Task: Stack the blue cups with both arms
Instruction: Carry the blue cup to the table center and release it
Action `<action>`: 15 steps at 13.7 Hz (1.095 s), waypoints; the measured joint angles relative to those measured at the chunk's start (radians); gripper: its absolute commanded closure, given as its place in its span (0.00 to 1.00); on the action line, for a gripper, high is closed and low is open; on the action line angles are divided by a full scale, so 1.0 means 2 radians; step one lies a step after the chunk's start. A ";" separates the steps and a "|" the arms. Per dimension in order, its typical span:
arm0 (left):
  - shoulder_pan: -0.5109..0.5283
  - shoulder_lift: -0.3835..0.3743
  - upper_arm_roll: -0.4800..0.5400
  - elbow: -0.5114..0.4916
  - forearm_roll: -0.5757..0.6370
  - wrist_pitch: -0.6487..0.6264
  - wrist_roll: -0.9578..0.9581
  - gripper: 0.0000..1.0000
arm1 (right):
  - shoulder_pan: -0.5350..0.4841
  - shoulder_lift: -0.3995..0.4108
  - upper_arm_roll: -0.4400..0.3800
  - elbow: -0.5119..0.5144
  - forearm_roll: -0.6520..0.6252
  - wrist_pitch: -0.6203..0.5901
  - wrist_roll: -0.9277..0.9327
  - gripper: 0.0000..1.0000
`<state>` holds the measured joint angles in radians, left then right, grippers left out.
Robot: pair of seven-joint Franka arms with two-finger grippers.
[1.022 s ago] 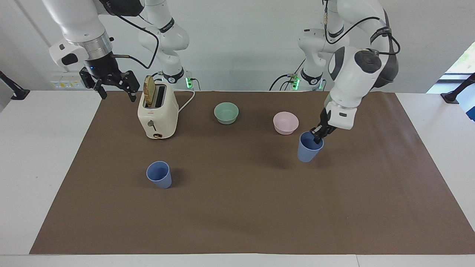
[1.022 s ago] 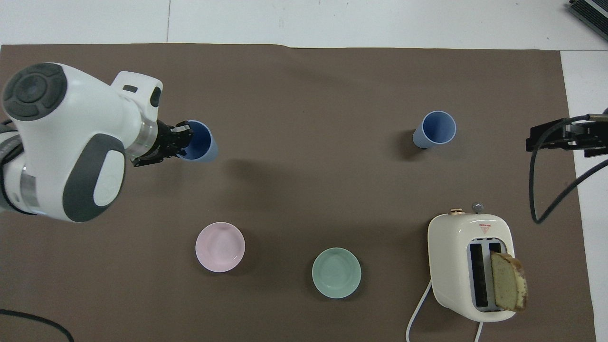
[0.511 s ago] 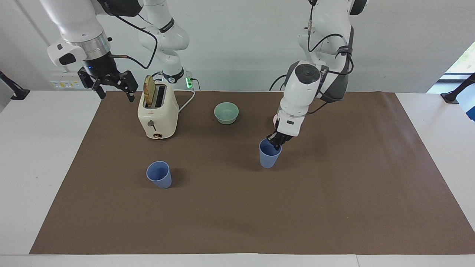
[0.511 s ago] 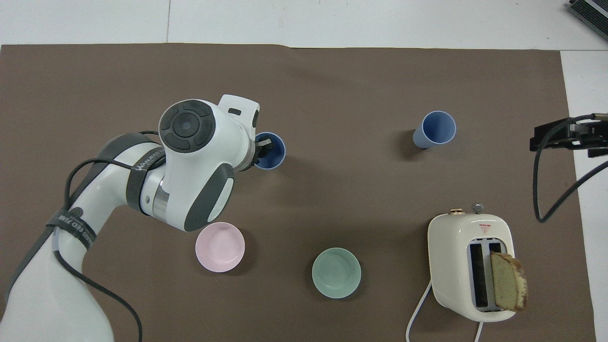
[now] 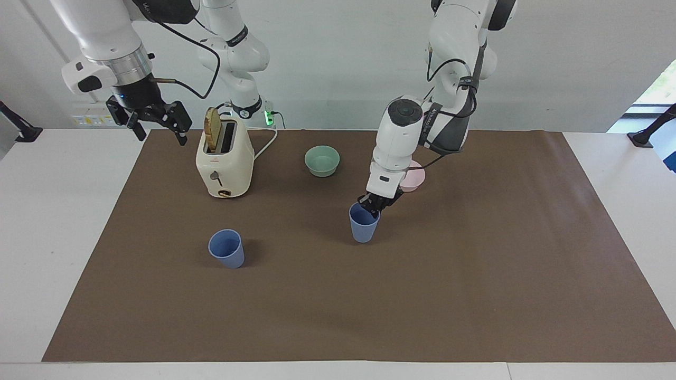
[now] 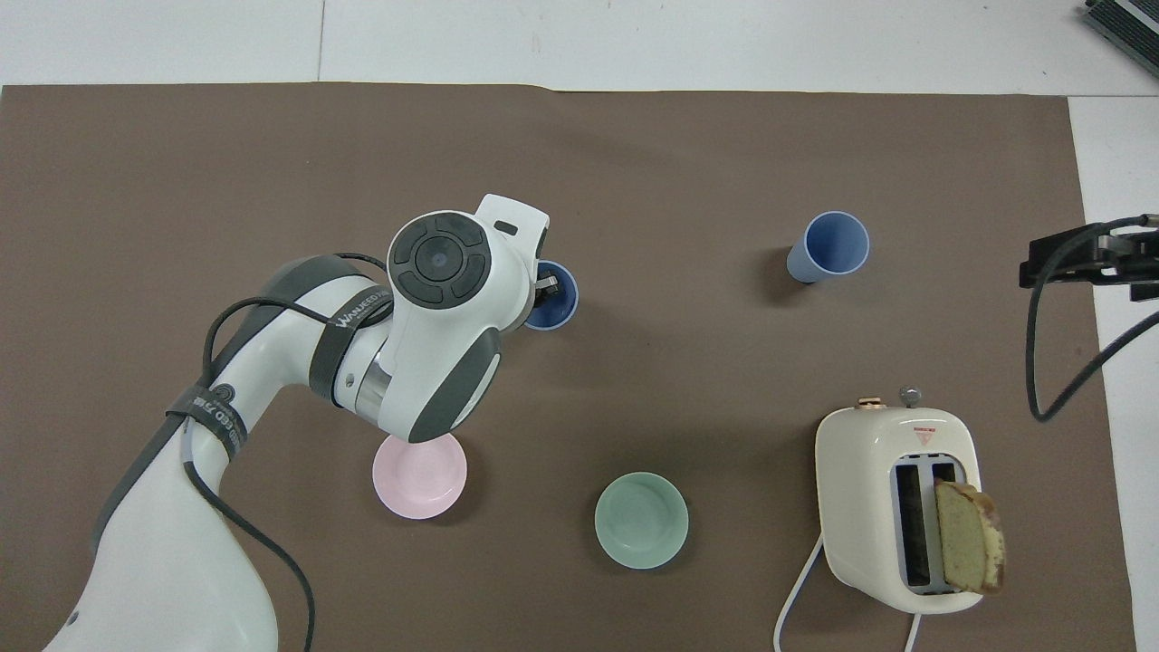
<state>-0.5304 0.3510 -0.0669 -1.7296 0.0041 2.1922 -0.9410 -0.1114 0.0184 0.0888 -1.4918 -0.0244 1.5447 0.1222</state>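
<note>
Upright, both matte periwinkle blue cups taper downward; left end effector (image 5: 373,205) pinches the held cup's (image 5: 363,228) rim at two o'clock, the free cup (image 5: 226,248) stands apart, right end effector (image 5: 156,122) spread wide

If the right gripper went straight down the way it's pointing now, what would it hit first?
Probably the table. The right gripper hangs open and points downward near the toaster, with nothing visible beneath it, though depth is hard to judge.
</note>
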 measured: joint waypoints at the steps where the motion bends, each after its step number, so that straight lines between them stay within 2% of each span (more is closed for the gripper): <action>1: -0.002 0.007 0.000 0.000 0.001 0.006 0.000 1.00 | 0.000 0.000 0.000 0.000 0.000 0.000 0.000 0.00; 4: -0.004 0.014 0.000 0.003 0.002 0.011 0.000 0.99 | 0.000 0.000 0.000 0.000 0.000 -0.003 0.000 0.00; 5: -0.005 0.014 0.000 0.003 0.002 0.011 0.000 0.97 | 0.000 0.000 0.000 0.000 0.000 -0.004 0.000 0.00; 6: -0.005 0.014 0.000 0.003 0.002 0.011 0.000 0.91 | 0.000 0.000 0.000 0.000 0.000 -0.006 0.000 0.00; 8: -0.006 0.015 0.000 0.003 0.002 0.011 0.000 0.73 | 0.000 -0.002 0.001 0.000 0.000 -0.009 0.000 0.00; 9: -0.006 0.015 0.000 0.003 0.002 0.011 0.000 0.58 | 0.000 -0.004 0.001 0.000 0.000 -0.010 0.000 0.00; 10: -0.006 0.015 0.001 0.003 0.002 0.011 0.000 0.36 | 0.000 -0.005 0.001 0.000 0.000 -0.010 0.000 0.00; 11: -0.006 0.015 0.001 0.003 0.002 0.011 0.000 0.02 | 0.000 -0.006 0.001 0.000 0.000 -0.011 0.000 0.00; 15: -0.004 0.009 0.010 0.012 0.003 0.002 0.000 0.00 | 0.000 -0.006 0.000 0.000 0.000 -0.011 0.000 0.00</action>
<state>-0.5393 0.3690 -0.0468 -1.7060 0.0093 2.1969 -0.9412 -0.1112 0.0058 0.0894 -1.4918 -0.0244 1.5228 0.1222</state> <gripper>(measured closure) 0.189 0.000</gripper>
